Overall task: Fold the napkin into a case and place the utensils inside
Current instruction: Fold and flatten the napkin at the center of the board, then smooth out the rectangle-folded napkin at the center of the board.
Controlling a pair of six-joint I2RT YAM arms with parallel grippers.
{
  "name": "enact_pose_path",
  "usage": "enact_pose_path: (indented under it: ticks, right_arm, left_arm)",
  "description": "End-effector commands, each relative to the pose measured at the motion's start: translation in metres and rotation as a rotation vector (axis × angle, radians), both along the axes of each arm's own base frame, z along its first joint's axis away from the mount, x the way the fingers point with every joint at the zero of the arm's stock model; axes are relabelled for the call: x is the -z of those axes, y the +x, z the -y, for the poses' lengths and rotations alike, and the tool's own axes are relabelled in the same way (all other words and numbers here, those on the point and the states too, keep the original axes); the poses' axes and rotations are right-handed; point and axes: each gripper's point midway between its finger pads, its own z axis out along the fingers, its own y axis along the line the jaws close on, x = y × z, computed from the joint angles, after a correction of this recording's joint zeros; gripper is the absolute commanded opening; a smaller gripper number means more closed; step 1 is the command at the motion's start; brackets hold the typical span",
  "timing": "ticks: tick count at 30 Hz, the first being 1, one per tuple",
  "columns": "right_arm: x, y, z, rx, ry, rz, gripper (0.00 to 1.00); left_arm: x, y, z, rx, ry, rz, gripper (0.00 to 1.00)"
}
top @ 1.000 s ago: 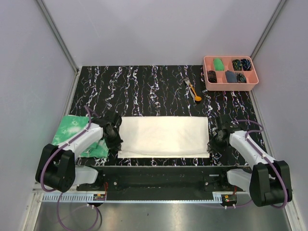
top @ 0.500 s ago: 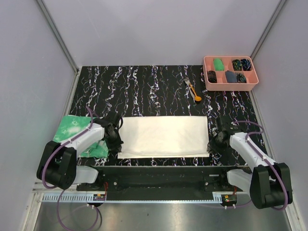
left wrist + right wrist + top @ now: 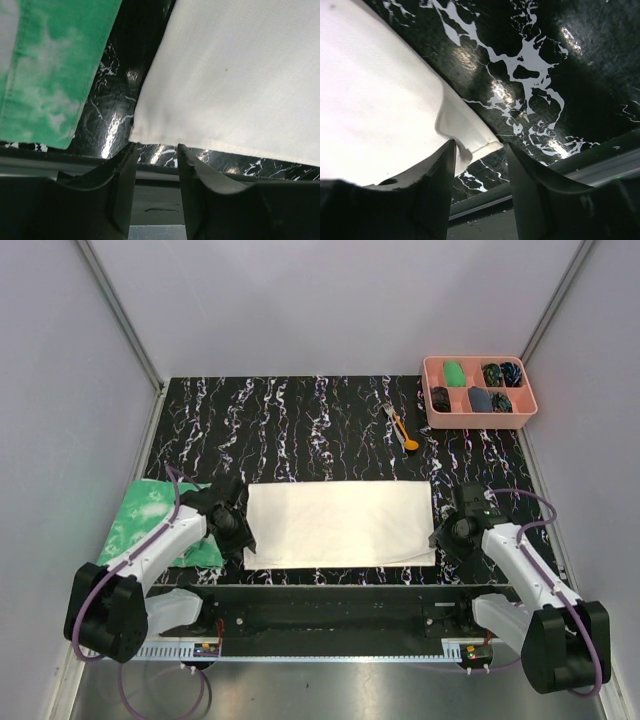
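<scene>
Near edge: left gripper [image 3: 156, 150] has its jaws parted a little and holds nothing; the near-left corner of the napkin [image 3: 240, 85] sits just at the mouth. On the right gripper [image 3: 480, 152] the jaws are parted too, near-right corner between them, not clamped. The napkin lies flat as a wide rectangle on the tabletop [image 3: 300, 430], green cloth [image 3: 150, 515] beside its left edge. For the next fold I'd bite both corners low and equally, lift together, keep the edge taut. The utensils [image 3: 401, 426] lie well beyond, near the pink tray [image 3: 428, 390].

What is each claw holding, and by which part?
Nothing. The left claw and right claw sit open at the napkin's near corners, not clamped.
</scene>
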Motion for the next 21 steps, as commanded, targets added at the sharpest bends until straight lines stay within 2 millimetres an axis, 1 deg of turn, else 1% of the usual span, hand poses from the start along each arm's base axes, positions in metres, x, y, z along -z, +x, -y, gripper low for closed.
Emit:
enact_pose_path:
  ticks: [1,3,4,6,7,8,9,10,12,13,14,15,16,18,19,21]
  right_arm:
    - [-0.033,0.021,0.012,-0.027,-0.072,0.118,0.56]
    - [-0.037,0.024,0.012,-0.044,-0.077,0.132,0.58]
    - [-0.037,0.026,0.011,-0.067,-0.075,0.133,0.59]
    - [-0.036,0.026,0.006,-0.082,-0.053,0.125,0.61]
    - [-0.034,0.025,0.004,-0.089,-0.045,0.113,0.61]
    - [-0.033,0.023,0.004,-0.086,-0.04,0.102,0.61]
    - [-0.031,0.021,0.004,-0.085,-0.041,0.092,0.6]
    - [-0.029,0.019,0.004,-0.074,-0.037,0.087,0.59]
    - [-0.026,0.021,-0.002,-0.076,-0.004,0.096,0.53]
    - [-0.019,0.018,-0.004,-0.066,0.006,0.076,0.45]
    - [-0.016,0.018,-0.005,-0.06,0.012,0.066,0.38]
    - [-0.012,0.015,-0.004,-0.057,0.011,0.046,0.34]
    - [-0.006,0.013,-0.004,-0.045,0.01,0.02,0.26]
    - [0.004,0.007,-0.003,-0.019,0.006,-0.012,0.24]
    - [0.005,0.01,-0.003,-0.01,0.008,-0.005,0.24]
    - [0.005,0.013,0.002,0.01,-0.016,0.007,0.24]
  left_arm:
    - [-0.028,0.002,0.004,0.008,-0.031,0.051,0.42]
    - [-0.03,0.004,0.003,0.019,-0.025,0.062,0.42]
    - [-0.03,0.005,0.003,0.02,-0.024,0.058,0.4]
    - [-0.029,0.011,0.01,0.035,-0.054,0.07,0.36]
    - [-0.026,0.011,0.013,0.04,-0.065,0.062,0.33]
    - [-0.025,0.017,0.017,0.045,-0.083,0.075,0.31]
    - [-0.022,0.016,0.021,0.048,-0.099,0.06,0.29]
    - [-0.015,0.013,0.021,0.048,-0.1,0.032,0.26]
    - [-0.008,0.014,0.026,0.048,-0.121,0.022,0.24]
    - [0.0,0.009,0.024,0.042,-0.11,-0.004,0.24]
    - [0.005,0.009,0.023,0.028,-0.104,-0.011,0.23]
    - [0.01,0.006,0.021,0.019,-0.096,-0.025,0.24]
    - [0.019,-0.003,0.018,0.011,-0.084,-0.061,0.24]
    - [0.029,-0.01,0.014,-0.019,-0.062,-0.085,0.24]
    - [0.037,-0.018,0.01,-0.031,-0.049,-0.115,0.24]
    - [0.038,-0.018,0.007,-0.051,-0.031,-0.115,0.24]
